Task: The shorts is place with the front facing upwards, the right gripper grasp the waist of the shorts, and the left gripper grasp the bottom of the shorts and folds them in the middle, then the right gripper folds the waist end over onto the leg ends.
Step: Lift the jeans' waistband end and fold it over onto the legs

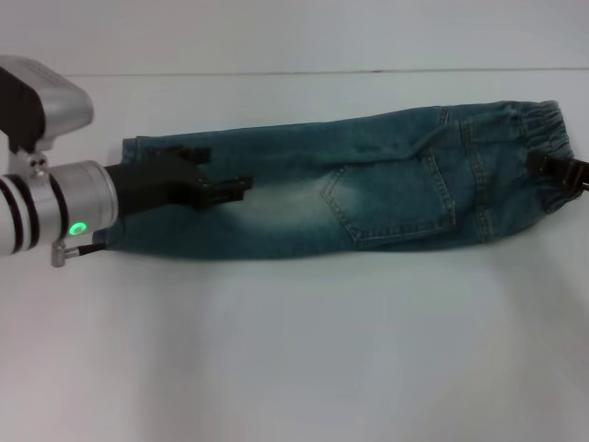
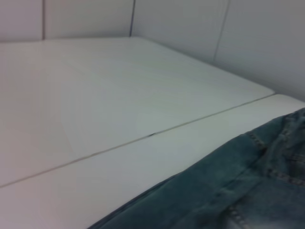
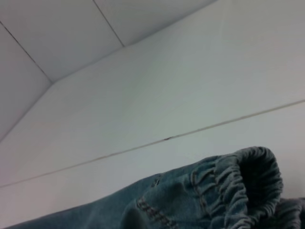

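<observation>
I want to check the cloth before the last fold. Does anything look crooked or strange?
The shorts are already folded lengthwise and lie a little slanted, the waist farther back than the leg ends. By the right claw, the waistband is bunched and lifted. The left claw hovers over the leg ends. Nothing looks torn.

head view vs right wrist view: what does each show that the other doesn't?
Head view only: the whole shorts lying folded lengthwise on the white table, with the left gripper over the leg ends and the right gripper at the waist, plus the stitched pocket.

Right wrist view only: a close look at the waist, its gathered band lifted and curled over, and the wall panels behind the table.

Both: the denim, the elastic waistband and the table seam.
</observation>
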Robot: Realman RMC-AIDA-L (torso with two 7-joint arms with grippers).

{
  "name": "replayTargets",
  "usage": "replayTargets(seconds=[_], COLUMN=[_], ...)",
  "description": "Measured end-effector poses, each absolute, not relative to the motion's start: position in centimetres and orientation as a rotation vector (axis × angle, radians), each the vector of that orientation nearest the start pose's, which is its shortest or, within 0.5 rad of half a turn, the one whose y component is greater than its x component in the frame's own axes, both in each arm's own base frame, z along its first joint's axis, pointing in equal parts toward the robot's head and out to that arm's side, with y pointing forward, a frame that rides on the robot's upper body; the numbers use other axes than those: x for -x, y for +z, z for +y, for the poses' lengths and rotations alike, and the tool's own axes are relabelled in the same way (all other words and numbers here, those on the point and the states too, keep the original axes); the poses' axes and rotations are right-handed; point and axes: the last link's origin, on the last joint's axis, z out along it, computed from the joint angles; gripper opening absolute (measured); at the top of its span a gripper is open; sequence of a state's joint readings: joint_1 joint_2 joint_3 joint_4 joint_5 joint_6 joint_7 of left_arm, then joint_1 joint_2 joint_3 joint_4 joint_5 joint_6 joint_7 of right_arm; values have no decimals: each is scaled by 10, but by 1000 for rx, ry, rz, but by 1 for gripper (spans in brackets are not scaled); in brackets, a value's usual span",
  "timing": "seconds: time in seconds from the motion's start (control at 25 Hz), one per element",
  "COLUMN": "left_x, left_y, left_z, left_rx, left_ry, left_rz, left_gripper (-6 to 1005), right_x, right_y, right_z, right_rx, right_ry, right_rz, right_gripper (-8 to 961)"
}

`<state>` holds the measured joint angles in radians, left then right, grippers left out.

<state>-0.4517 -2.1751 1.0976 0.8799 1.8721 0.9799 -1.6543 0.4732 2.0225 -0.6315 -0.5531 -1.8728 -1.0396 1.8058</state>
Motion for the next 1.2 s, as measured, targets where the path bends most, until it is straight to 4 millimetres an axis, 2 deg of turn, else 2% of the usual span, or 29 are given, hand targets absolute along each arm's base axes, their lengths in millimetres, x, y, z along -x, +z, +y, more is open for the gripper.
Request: replayTargets(seconds=[0.04, 0.16, 0.28, 0.52, 0.72, 0.8, 1.12, 1.2], left_x=[240, 238, 236, 226, 226, 227, 223, 220], left_y=[-36, -45, -55, -84, -100, -104, -124, -129], left_z=[373, 373, 373, 366, 366, 366, 363, 361], left_rx=[2434, 2417, 2369, 2350, 2292, 2288, 2347, 2374], left_ry=[-468, -530, -598, -685, -669, -638, -530, -523], left_rz=[-737, -728, -701, -532, -501, -496, -474, -460], left_gripper=[895, 811, 726, 455, 245, 200, 21, 8], right_x=[-347, -346, -346, -342, -331, -320, -293, -286], right_y=[39, 42, 44, 57, 76, 85, 97, 99], right_z=[363, 360, 355, 344, 334, 329, 328, 330], right_rx=[1950, 1957, 1967, 1998, 2050, 2103, 2235, 2263], right_ry=[678, 712, 738, 797, 873, 939, 985, 996], right_rz=[1354, 1356, 1359, 1364, 1314, 1297, 1263, 1252], right_gripper=[347, 287, 126, 123, 123, 123, 124, 124])
